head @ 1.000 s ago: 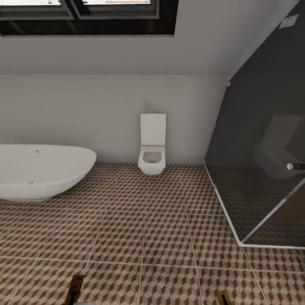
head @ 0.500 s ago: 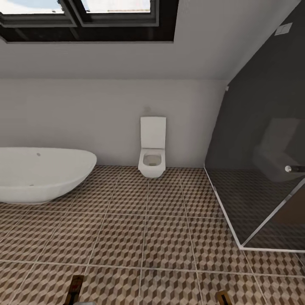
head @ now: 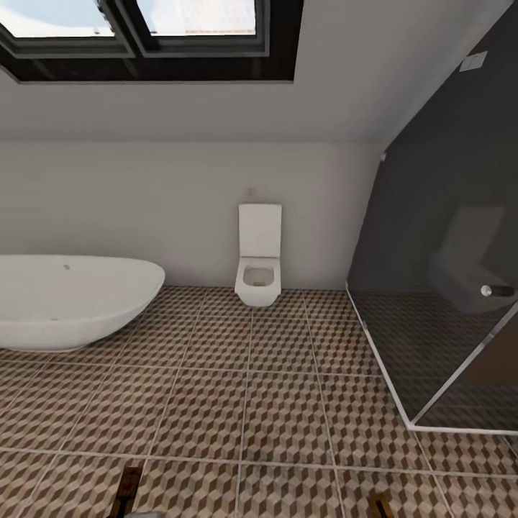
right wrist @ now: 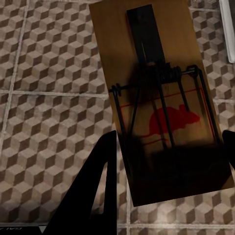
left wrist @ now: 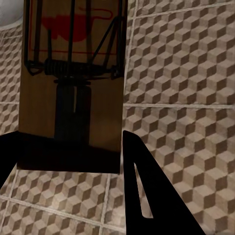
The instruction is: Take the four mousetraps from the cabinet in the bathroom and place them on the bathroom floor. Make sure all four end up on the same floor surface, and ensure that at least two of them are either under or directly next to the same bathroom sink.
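My left gripper (left wrist: 68, 159) is shut on a mousetrap (left wrist: 71, 83), a brown wooden board with a dark spring bar and a red mouse print, held over the bathroom floor (left wrist: 181, 73). My right gripper (right wrist: 166, 166) is shut on a second mousetrap (right wrist: 156, 93) of the same kind, also above the tiles. In the head view the tips of both boards poke up at the bottom edge, the left mousetrap (head: 129, 489) and the right mousetrap (head: 379, 506), over the cube-patterned bathroom floor (head: 280, 403). The cabinet and the bathroom sink are out of view.
A white oval bathtub (head: 65, 302) stands at the left. A white toilet (head: 258, 262) hangs on the far wall. A dark glass shower enclosure (head: 446, 288) with a raised pale kerb takes the right side. A skylight (head: 144, 29) is overhead.
The whole head view has shifted downward in the picture, so more of the skylight shows: the camera has tilted up. Both mousetraps stay held at the bottom edge.
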